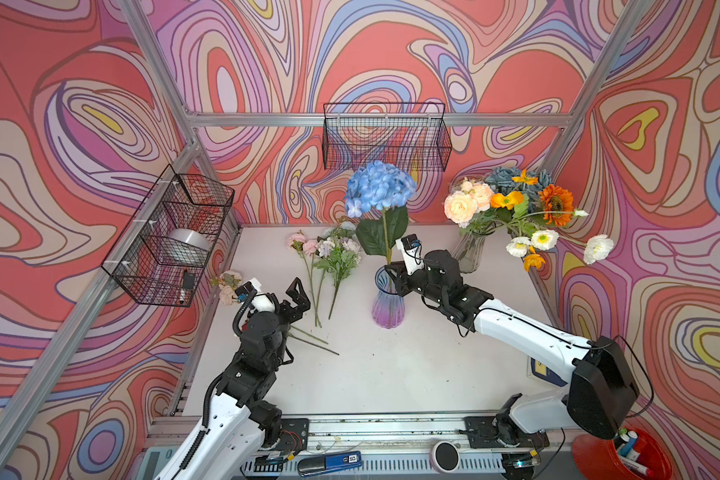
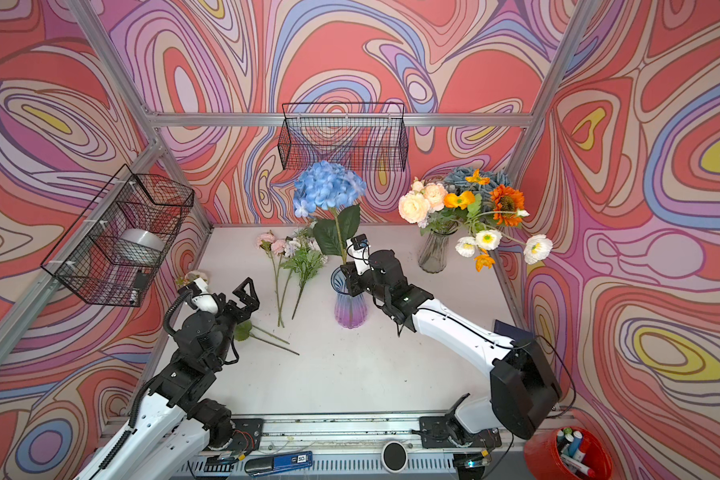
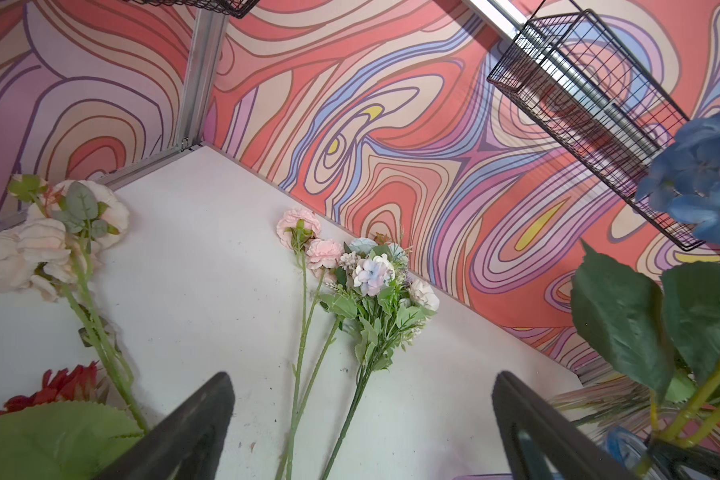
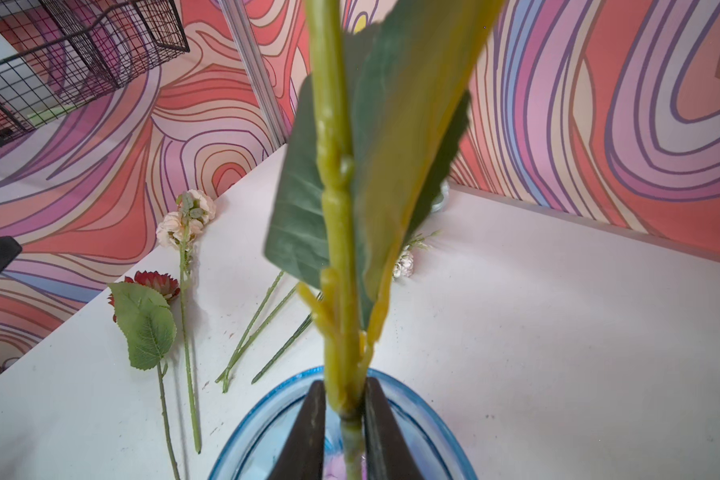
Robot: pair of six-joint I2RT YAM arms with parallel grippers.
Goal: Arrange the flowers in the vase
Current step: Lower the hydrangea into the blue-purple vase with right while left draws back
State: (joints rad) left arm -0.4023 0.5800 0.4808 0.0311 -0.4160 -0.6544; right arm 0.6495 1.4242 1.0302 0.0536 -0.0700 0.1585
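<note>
The right gripper [image 4: 344, 388] closely flanks the blue hydrangea [image 1: 379, 185] stem, which stands in the blue-to-purple vase [image 1: 387, 311]. I cannot tell whether it pinches the stem. The left gripper [image 1: 300, 296] hangs spread wide and empty. The risk is that the top-heavy head leans and tips the vase, or a withdrawing jaw snags a leaf.

I see walls [image 1: 80, 104] printed with swirling bands of red, lilac, blue and yellow. An aluminium frame [image 1: 267, 119] runs along the corners and the back. A black wire basket [image 1: 385, 137] hangs on the back rail; a second basket [image 1: 142, 286] hangs at left. The table [image 1: 391, 374] is white and evenly lit.
</note>
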